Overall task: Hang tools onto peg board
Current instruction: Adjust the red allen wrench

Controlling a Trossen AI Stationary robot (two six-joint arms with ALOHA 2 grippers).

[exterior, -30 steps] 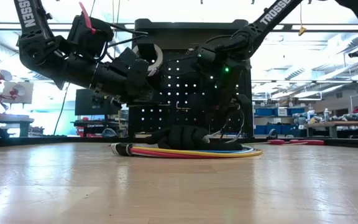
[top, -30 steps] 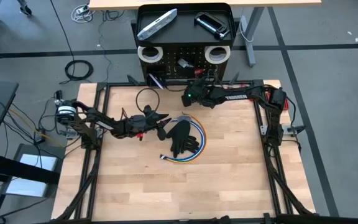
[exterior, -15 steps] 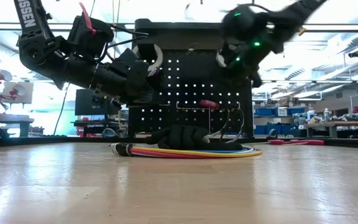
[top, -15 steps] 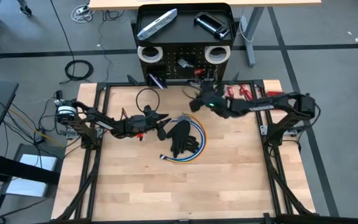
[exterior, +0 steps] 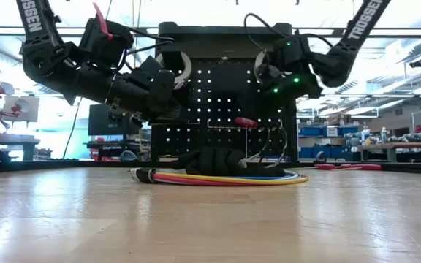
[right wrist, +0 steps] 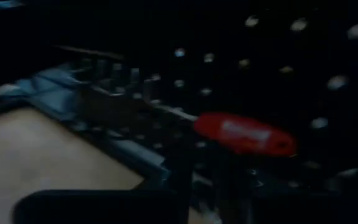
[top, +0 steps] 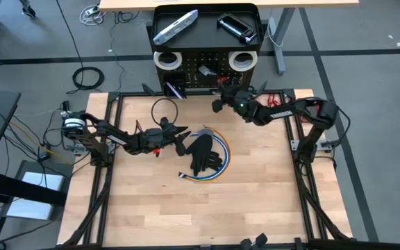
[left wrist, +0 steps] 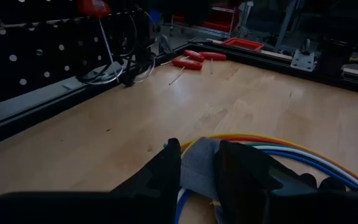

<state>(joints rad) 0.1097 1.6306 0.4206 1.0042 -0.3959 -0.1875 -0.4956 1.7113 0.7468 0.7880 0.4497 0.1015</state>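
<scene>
Red-handled tool (right wrist: 244, 134) hanging on the peg board (exterior: 218, 95).
I'm easing my right gripper (top: 229, 97) close; its fingers are slightly open, whether moving or still I cannot tell, and a nudge may unhook it.

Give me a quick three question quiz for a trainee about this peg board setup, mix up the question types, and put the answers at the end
1. True or false: both white tape rolls lie flat on the wooden table.
2. What lies on the coil of coloured cables at the table's middle? A: a black glove. B: a purple-handled tool. C: a tape roll.
3. Fill in: the right gripper is up against the ____, near a red-handled tool hanging there.

Key
1. False: they hang at the top of the peg board.
2. A, the black glove.
3. Peg board.
</scene>
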